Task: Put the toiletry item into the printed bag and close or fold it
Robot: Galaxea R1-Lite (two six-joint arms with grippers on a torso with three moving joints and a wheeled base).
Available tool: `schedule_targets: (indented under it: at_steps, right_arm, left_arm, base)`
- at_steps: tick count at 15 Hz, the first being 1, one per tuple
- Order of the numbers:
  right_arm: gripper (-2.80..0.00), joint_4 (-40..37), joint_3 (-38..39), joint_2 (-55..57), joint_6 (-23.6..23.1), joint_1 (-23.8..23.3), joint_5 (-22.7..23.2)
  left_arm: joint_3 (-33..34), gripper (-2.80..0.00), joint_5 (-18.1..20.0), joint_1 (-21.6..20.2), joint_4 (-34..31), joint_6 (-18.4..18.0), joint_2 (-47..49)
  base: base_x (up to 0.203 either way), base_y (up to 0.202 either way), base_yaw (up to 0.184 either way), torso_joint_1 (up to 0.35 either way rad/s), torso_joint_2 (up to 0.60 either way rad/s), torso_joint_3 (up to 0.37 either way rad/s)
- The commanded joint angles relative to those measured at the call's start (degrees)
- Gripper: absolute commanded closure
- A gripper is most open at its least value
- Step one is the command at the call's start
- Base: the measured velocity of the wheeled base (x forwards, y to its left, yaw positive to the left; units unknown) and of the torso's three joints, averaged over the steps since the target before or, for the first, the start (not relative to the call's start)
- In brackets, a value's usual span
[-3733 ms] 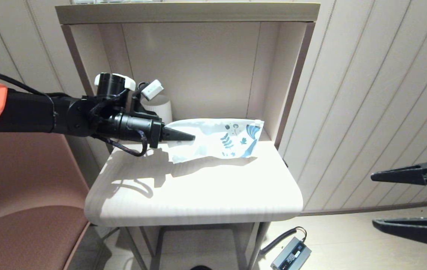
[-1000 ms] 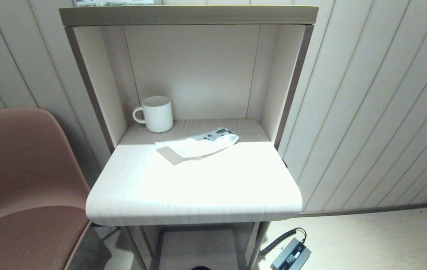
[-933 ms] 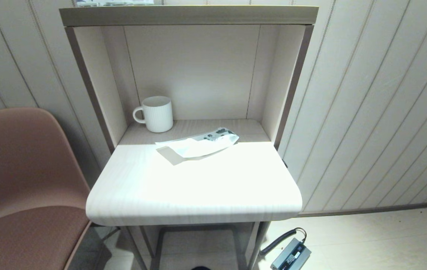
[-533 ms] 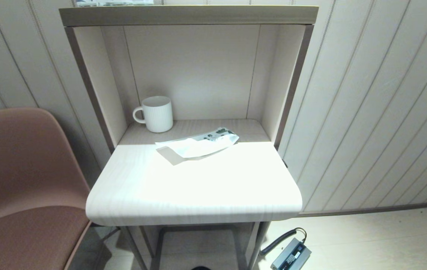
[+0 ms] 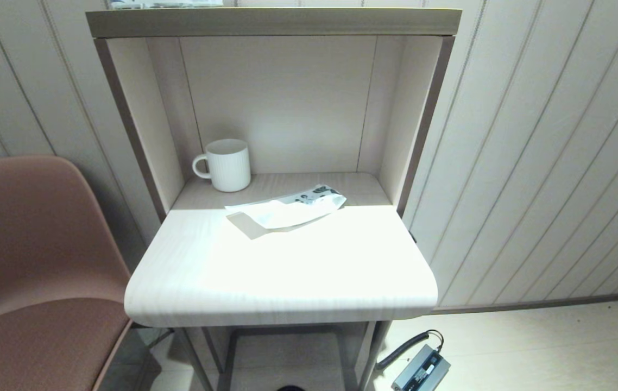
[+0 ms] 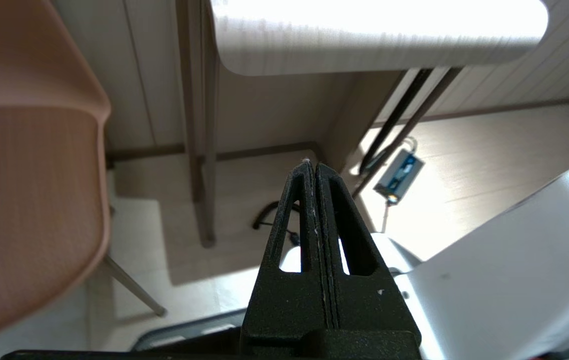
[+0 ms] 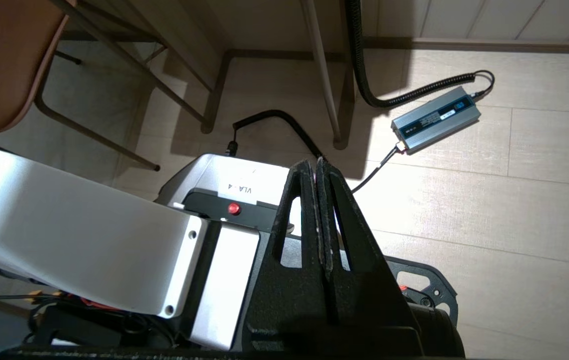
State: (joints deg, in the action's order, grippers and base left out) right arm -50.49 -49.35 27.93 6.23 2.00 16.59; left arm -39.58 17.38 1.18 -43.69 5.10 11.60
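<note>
Both arms hang low in front of the desk (image 5: 282,304), out of the head view. The left gripper (image 6: 313,167) has its jaws pressed together on nothing, the desk's front edge above and beyond its tips, a chair (image 6: 29,165) to one side. The right gripper (image 7: 317,164) is likewise clamped empty, pointing at the floor near a grey power box (image 7: 437,120). The printed bag (image 5: 287,208) lies folded on the desk, well away from both, beside a white mug (image 5: 227,164). What the bag holds cannot be made out.

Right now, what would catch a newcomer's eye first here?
A crumpled white plastic pouch with dark leaf prints lies on the pale wooden shelf table, in front of a white ribbed mug in the back left corner. A reddish-brown chair stands to the left.
</note>
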Motion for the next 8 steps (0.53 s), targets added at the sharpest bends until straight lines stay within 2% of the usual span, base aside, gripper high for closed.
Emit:
schedule_targets:
  at_steps: [1,3,4,5,6,7,8]
  right_arm:
    - [0.0,2.09,4.76,-6.67,0.0,-0.38,0.08]
    - [0.0,5.4,9.14,-13.29,-0.74,-0.63,-0.01]
    - [0.0,6.79,11.73,-17.57,-1.99,-1.07,-0.42]
    - [0.0,7.9,14.37,-21.81,-4.13,-1.38,-1.44]
    - [0.0,8.89,18.0,-25.7,-7.68,-1.62,-3.4]
    - [0.0,10.03,21.67,-27.58,-10.89,-1.86,-6.44]
    - [0.0,13.7,24.98,-27.93,-12.21,-2.01,-9.61]
  left_arm:
    - [6.77,0.0,0.48,-0.38,2.13,-2.48,-6.88]
    - [13.95,0.0,0.2,-0.57,5.76,-3.52,-11.5]
    - [18.31,0.0,-1.31,-0.6,9.68,-3.21,-11.6]
    - [23.24,0.0,-3.65,-0.62,15.31,-3.1,-11.6]
    - [28.45,0.0,-5.99,-0.65,24.04,-3.22,-11.6]
    - [32.02,0.0,-7.65,-0.67,32.53,-3.37,-11.59]
    - [34.4,0.0,-9.15,-0.68,37.23,-4.8,-11.59]
  base:
    - [0.0,0.0,0.0,0.0,0.0,0.0]
    - [0.0,0.0,0.0,0.0,0.0,0.0]
    - [0.0,0.0,0.0,0.0,0.0,0.0]
    - [0.0,0.0,0.0,0.0,0.0,0.0]
    - [0.0,0.0,0.0,0.0,0.0,0.0]
    - [0.0,0.0,0.0,0.0,0.0,0.0]
    - [0.0,0.0,0.0,0.0,0.0,0.0]
